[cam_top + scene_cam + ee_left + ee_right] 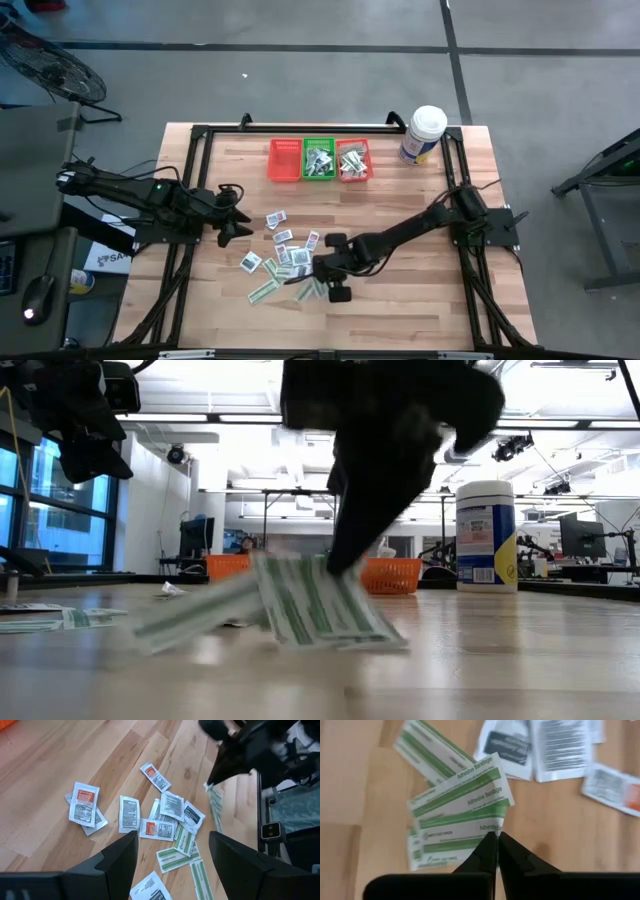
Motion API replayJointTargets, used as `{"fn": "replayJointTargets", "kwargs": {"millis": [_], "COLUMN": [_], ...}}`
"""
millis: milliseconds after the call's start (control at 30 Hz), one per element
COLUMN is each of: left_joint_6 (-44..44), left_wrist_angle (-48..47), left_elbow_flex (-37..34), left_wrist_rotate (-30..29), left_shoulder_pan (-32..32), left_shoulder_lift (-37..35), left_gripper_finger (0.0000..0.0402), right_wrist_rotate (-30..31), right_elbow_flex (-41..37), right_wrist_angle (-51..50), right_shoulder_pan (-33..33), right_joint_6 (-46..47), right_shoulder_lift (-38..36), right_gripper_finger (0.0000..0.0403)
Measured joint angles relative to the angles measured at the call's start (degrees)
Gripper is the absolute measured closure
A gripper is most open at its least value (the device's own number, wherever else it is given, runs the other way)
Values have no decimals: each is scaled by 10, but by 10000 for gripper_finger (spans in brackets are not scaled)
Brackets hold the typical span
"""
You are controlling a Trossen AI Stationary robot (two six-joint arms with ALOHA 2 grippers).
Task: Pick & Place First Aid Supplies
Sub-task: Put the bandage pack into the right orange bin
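**Ana:** Right wrist view tells the story: the right gripper (497, 836) has its fingers pinched tight on the corner of a green-and-white bandage strip (465, 807), right at the fingertips, with more strips fanned out just beyond and beside it.

**Ben:** How many is it actually holding?

**Ana:** I can't tell. At least one edge sits between the tips. The others overlap it, so two or three may come up together, or the neighbours may simply be dragged along.

**Ben:** And the grip looks thin.

**Ana:** Very. It bites only a corner. My worry is that the paper slides out once the arm lifts or swings towards the green basket (319, 160), which lies well ahead of the hand across the table. From the low view the strips (318, 605) tilt off the wood under the gripper, so they flap freely.

**Ben:** Anything else in the way?

**Ana:** The white packets (562, 747) lie just past the strips; a sideways sweep could scatter them. The left gripper (172, 850) hovers with its fingers spread, holding nothing, above the other side of the pile, well apart from the right one. If both reach in together, they could collide.
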Motion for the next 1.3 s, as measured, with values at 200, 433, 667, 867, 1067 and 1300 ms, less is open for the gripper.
{"fn": "replayJointTargets", "kwargs": {"millis": [200, 433, 667, 867, 1067, 1300], "left_joint_6": [0, 0, -3, -6, -6, -1], "left_wrist_angle": [0, 0, 1, 2, 2, 2], "left_elbow_flex": [0, 0, 0, 0, 0, 0], "left_wrist_rotate": [0, 0, 0, 1, 1, 2], "left_shoulder_pan": [0, 0, 0, 0, 0, 0], "left_shoulder_lift": [0, 0, 0, 0, 0, 0], "left_gripper_finger": [161, 161, 161, 161, 161, 161], "right_wrist_rotate": [18, -2, -16, -36, -50, -31], "right_elbow_flex": [1, 2, 2, 2, 2, 4], "right_wrist_angle": [-20, -28, -43, -45, -53, -50], "right_shoulder_pan": [-6, -22, -36, -47, -55, -58], "right_joint_6": [2, 14, 2, 17, 16, 47], "right_shoulder_lift": [-35, -34, -34, -34, -34, -49], "right_gripper_finger": [401, 402, 402, 379, 387, 400]}}
